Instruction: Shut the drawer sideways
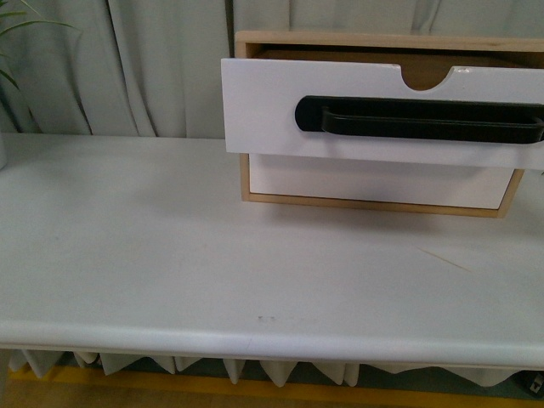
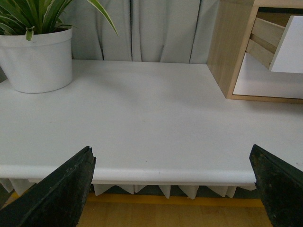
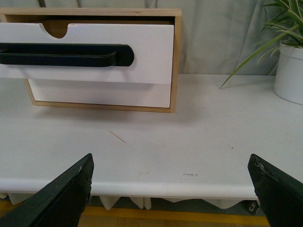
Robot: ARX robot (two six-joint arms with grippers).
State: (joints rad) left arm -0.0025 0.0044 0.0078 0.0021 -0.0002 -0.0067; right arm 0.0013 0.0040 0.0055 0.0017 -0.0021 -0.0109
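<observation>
One white drawer [image 1: 357, 81], black-handled, juts from its wood cabinet [image 1: 382, 40]; left gripper [image 2: 170, 151] and right gripper [image 3: 170, 158] gape wide.

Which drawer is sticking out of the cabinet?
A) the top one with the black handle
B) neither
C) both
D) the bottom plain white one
A: the top drawer stands out ahead of the cabinet frame, while the plain lower front sits flush inside it.

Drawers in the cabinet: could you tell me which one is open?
The upper drawer, with the black handle; it juts out past the cabinet, while the plain lower drawer sits flush.
</observation>
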